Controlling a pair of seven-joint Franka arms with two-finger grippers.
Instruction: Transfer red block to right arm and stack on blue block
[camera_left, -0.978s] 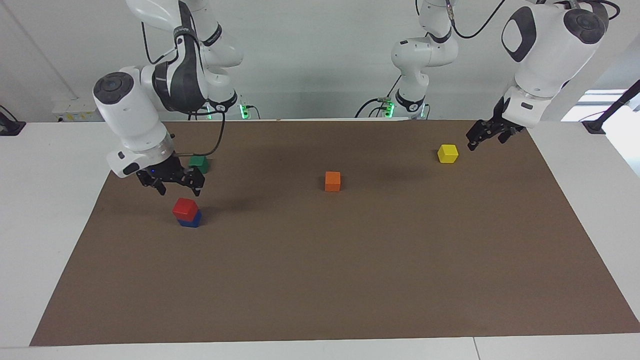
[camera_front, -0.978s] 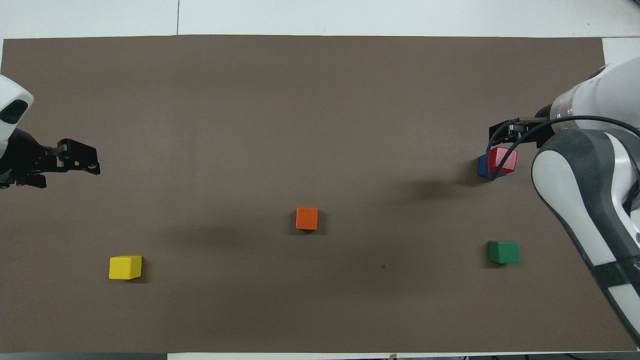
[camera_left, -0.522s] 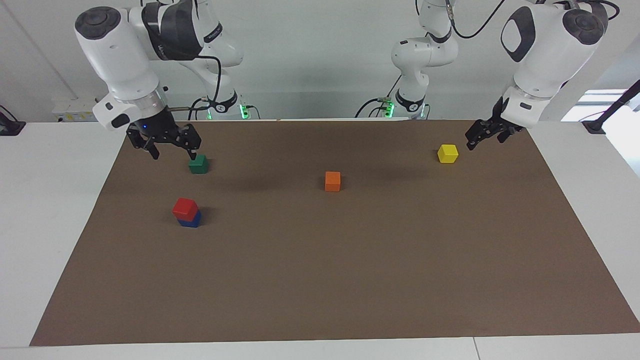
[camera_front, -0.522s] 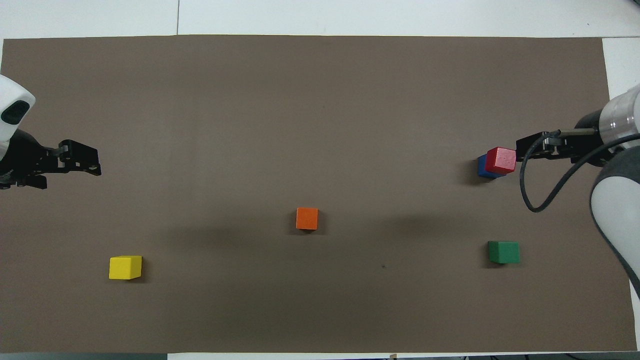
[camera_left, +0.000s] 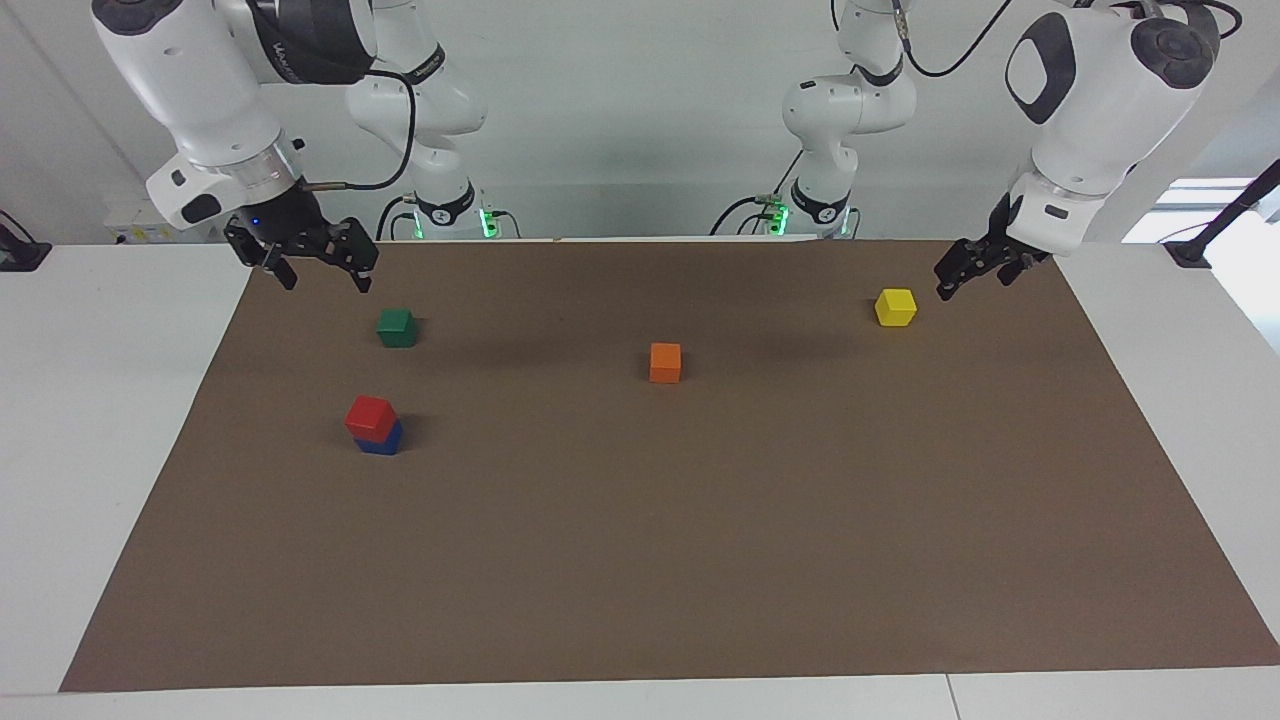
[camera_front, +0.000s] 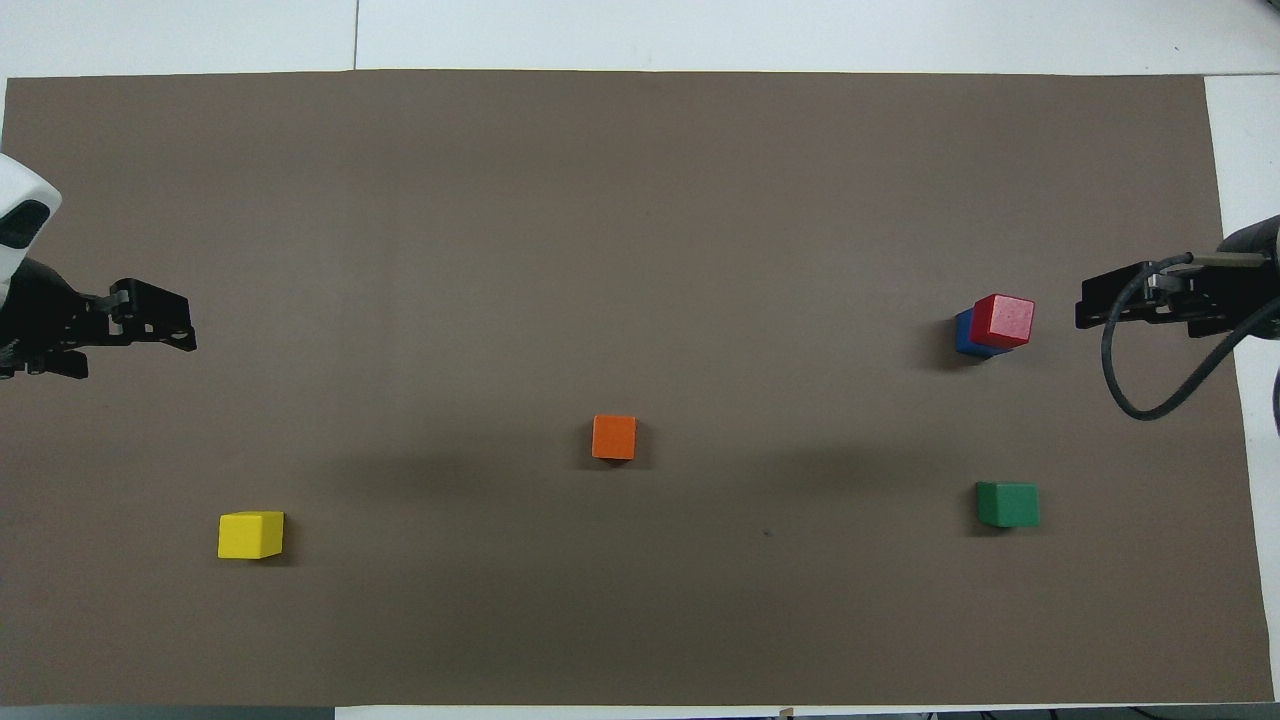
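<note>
Resting squarely on the small deep blue cube (camera_left: 382, 441), the small bright red cube (camera_left: 370, 417) is seen stacked toward the right arm's end of the brown-covered bench (camera_left: 700, 560), the job judged done. Nothing is held: the right claw (camera_left: 318, 266) hangs wide open over the mat's edge, lifted well clear since a second ago, when it hovered just above the stack. The left claw (camera_left: 962, 277), open and empty, waits high above the table, well away from the yellow cube (camera_left: 895, 306).

Five cubes, two arms, one mat

One red block (camera_left: 369, 416), one blue block (camera_left: 384, 440), one green cube (camera_left: 397, 327), one orange cube (camera_left: 665, 362), one yellow cube (camera_left: 895, 307).
</note>
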